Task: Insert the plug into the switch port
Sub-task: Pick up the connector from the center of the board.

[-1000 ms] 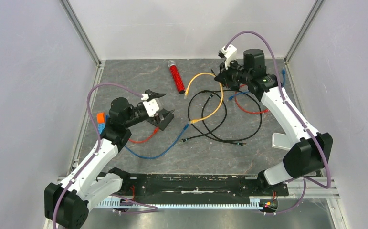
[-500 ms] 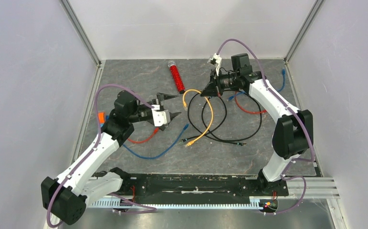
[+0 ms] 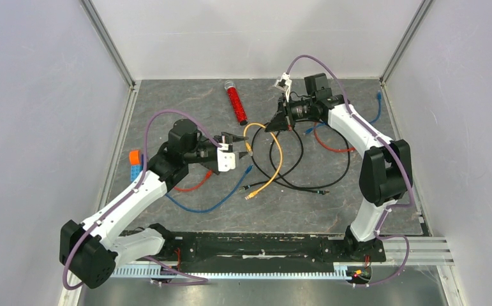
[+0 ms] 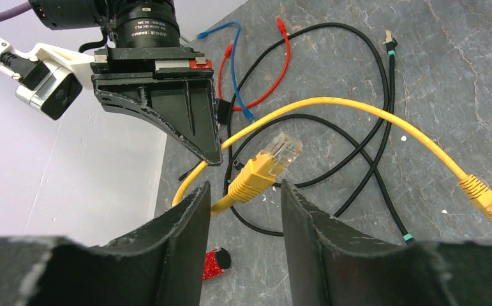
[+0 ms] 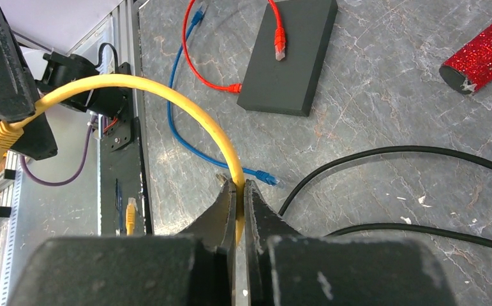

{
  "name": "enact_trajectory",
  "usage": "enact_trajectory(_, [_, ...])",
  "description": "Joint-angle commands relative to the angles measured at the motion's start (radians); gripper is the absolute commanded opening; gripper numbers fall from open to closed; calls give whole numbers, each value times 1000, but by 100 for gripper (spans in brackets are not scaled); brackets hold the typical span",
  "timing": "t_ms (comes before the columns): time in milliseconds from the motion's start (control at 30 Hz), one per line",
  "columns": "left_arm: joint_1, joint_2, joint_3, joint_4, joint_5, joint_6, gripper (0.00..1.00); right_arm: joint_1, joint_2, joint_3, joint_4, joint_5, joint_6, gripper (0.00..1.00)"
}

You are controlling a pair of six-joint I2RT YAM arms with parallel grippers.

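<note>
Plug [image 4: 268, 162] hangs in the air between the fingertips of the left gripper [image 4: 244, 191]. The jaws stand part-way apart with a gap on either side of the yellow boot, so nothing is clasped. It looks light, with a hard clear head (its latch tab is probably brittle) on a springy lead that could swing it aside. The ribbed boot just behind the head seems the place to pinch, leaving the head free. Farther along, the right gripper [image 5: 238, 185] is clenched on the yellow cable [image 5: 115, 78], holding that stretch off the bench [image 5: 390, 115]. Beyond lies the switch [image 5: 288, 57], a flat black box under a red lead [image 5: 275, 25]; its switch port cannot be made out.
</note>
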Motion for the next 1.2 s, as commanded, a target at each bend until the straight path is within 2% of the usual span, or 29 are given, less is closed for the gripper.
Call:
enact_trajectory(0, [-5, 11, 42, 34, -4, 56, 49, 9, 9, 36, 8, -46, 18, 0])
enact_trajectory(300, [-5, 21, 67, 23, -14, 32, 16, 15, 8, 30, 5, 0, 41, 1])
enact_trajectory(367, [-5, 19, 55, 45, -58, -24, 9, 15, 3, 41, 8, 71, 60, 10])
enact_trajectory(467, [-5, 1, 24, 119, -182, -143, 2, 14, -30, 47, 48, 208, 120, 29])
enact_trajectory(633, [-4, -21, 53, 8, -392, -364, 2, 9, -149, -2, 186, 394, 257, 50])
enact_trajectory(700, [-4, -17, 79, -58, -441, -458, 2, 9, -220, -76, 307, 394, 329, 53])
enact_trajectory(800, [-4, -3, 121, -170, -477, -540, 2, 17, -312, -243, 566, 332, 471, 58])
enact_trajectory(867, [-4, 5, 142, -236, -488, -587, 2, 32, -356, -304, 673, 312, 525, 59])
enact_trajectory(1033, [-4, 18, 156, -311, -478, -670, 2, 92, -362, -321, 706, 283, 550, 67])
enact_trajectory(1167, [-4, 28, 153, -333, -459, -715, 2, 163, -345, -329, 709, 303, 538, 68])
